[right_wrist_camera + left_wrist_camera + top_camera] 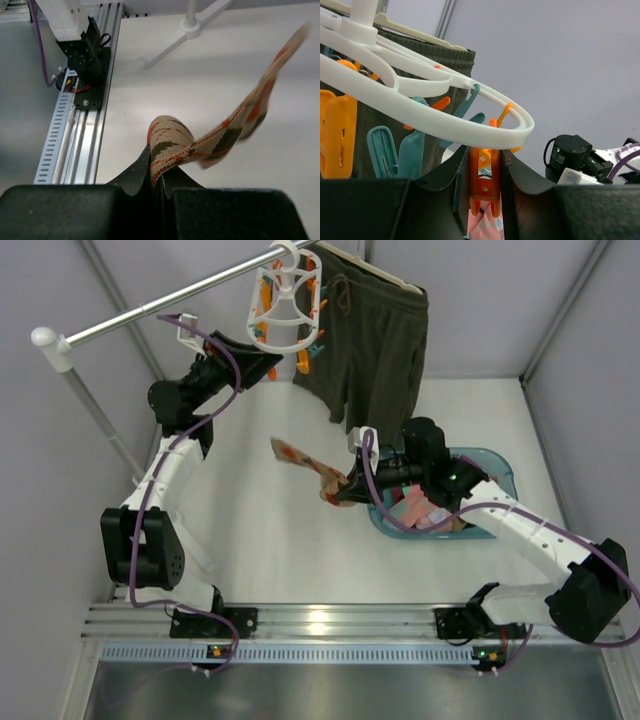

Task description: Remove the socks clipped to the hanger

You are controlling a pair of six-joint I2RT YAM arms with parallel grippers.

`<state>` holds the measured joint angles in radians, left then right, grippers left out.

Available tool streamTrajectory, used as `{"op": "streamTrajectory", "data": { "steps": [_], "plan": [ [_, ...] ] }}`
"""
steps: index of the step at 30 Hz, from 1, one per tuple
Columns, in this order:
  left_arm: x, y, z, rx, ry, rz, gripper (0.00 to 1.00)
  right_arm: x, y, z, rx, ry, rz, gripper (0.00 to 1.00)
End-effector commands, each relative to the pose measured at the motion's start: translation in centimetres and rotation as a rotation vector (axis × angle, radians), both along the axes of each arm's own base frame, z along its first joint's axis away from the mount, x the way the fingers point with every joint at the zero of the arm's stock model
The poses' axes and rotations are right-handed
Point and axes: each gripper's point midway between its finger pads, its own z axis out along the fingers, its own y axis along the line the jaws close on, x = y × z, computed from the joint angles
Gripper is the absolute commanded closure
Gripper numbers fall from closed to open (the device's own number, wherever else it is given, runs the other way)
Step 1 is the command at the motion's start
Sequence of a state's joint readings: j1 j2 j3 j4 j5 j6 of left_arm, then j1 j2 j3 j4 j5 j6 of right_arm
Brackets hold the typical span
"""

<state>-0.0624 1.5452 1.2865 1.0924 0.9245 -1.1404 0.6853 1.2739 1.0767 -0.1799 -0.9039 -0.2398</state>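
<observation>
The white ring hanger (283,282) hangs by its hook from the metal rail, with orange and teal pegs under its ring (470,132). My left gripper (268,360) is raised to the ring's underside. In the left wrist view its jaws (485,152) press both sides of an orange peg (485,182), and no sock hangs from that peg. My right gripper (340,490) is shut on the cuff of a brown-orange diamond sock (300,462), held above the table left of the basket. The sock (172,142) trails out from the right gripper (161,165).
Olive-green shorts (375,340) hang on a slim hanger right behind the ring hanger. A teal basket (503,468) at the right holds pink and maroon socks (410,508). The rail (150,315) runs leftwards to a stand pole (95,410).
</observation>
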Motion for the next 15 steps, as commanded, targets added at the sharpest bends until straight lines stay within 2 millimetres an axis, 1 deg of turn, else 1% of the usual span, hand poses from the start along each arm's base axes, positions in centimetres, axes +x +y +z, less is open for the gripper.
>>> {"op": "streamTrajectory", "data": {
  "steps": [1, 2, 3, 4, 5, 6, 7, 8, 9, 10, 11, 12, 13, 14, 15],
  "plan": [
    [-0.8, 0.2, 1.8, -0.017, -0.080, 0.005, 1.00, -0.7, -0.6, -0.2, 0.019, -0.037, -0.025, 1.00],
    [-0.8, 0.2, 1.8, -0.016, -0.080, 0.006, 1.00, -0.9, -1.0, -1.3, 0.008, -0.022, -0.045, 1.00],
    [-0.8, 0.2, 1.7, -0.017, -0.078, 0.009, 0.96, -0.6, -1.4, -0.5, 0.027, -0.040, -0.099, 1.00],
    [-1.0, 0.3, 1.5, -0.022, -0.072, 0.013, 0.71, -0.2, -1.9, -0.4, 0.033, -0.045, -0.148, 1.00],
    [-1.1, 0.3, 1.3, -0.022, -0.069, 0.017, 0.65, 0.7, -3.0, 0.2, 0.055, -0.057, -0.265, 1.00],
    [-1.3, 0.3, 1.1, -0.022, -0.069, 0.022, 0.60, 1.2, -3.8, 0.4, 0.068, -0.066, -0.337, 1.00],
    [-1.2, 0.4, -0.1, -0.021, -0.042, 0.033, 0.53, 1.9, -4.7, 0.5, 0.078, -0.065, -0.422, 1.00],
    [-1.9, 0.6, 0.3, -0.027, -0.066, 0.055, 0.32, 2.8, -5.8, 1.2, 0.109, -0.072, -0.523, 1.00],
    [-2.2, 0.8, 0.0, -0.029, -0.064, 0.066, 0.27, 4.0, -8.1, 1.4, 0.143, -0.040, -0.707, 1.00],
    [-2.0, 0.9, -1.5, -0.020, -0.036, 0.084, 0.22, 4.4, -9.3, 1.2, 0.149, -0.019, -0.784, 1.00],
    [-2.8, 1.2, -0.9, -0.030, -0.047, 0.110, 0.02, 4.8, -10.7, 0.5, 0.138, 0.011, -0.868, 1.00],
    [-2.5, 1.4, -1.9, -0.027, 0.002, 0.135, 0.02, 5.5, -12.5, 1.1, 0.167, 0.040, -0.986, 1.00],
    [-2.7, 1.6, -2.3, -0.021, -0.002, 0.166, 0.01, 5.4, -13.2, 0.1, 0.128, 0.070, -1.022, 1.00],
    [-3.2, 2.1, -2.8, -0.036, 0.018, 0.207, 0.02, 5.6, -13.9, 0.5, 0.129, 0.081, -1.058, 1.00],
    [-2.9, 2.4, -4.0, -0.026, 0.088, 0.236, 0.02, 5.9, -14.6, 0.3, 0.120, 0.099, -1.100, 1.00]
  ]
}}
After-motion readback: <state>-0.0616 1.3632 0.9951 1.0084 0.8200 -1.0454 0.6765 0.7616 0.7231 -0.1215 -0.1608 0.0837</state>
